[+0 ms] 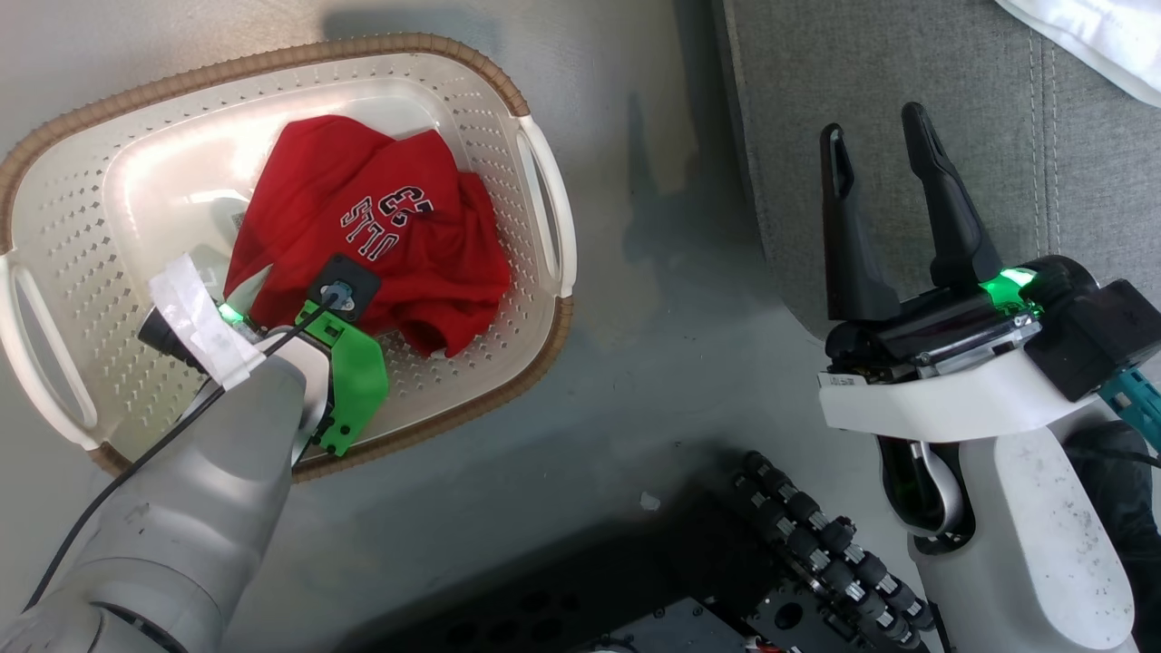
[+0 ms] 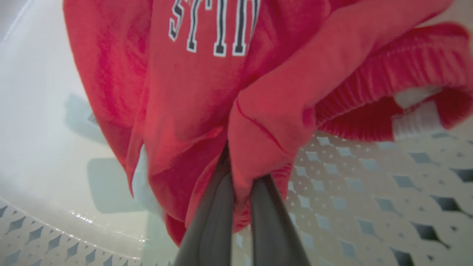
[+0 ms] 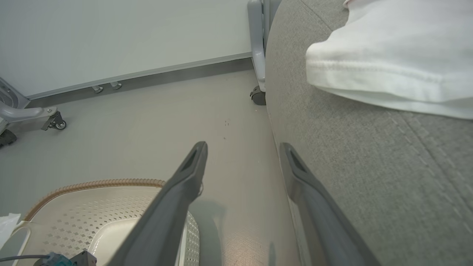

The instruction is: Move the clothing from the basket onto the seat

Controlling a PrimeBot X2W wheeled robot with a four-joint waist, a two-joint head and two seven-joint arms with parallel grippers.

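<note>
Down in the basket, from the head view, the red clothing lies bunched under the left wrist. The right gripper hangs spread at the edge of the grey seat.

Left wrist view: the left gripper is clamped on a red fold.

Right wrist view: fingers apart, and a white cloth lies on the seat.

Ahead of the right gripper's jaws, a smooth pale grey floor ran to a plain white wall edged with a grey metal strip, with a grey castor-footed metal leg standing just beyond the jaws and a second such leg far to their left.
</note>
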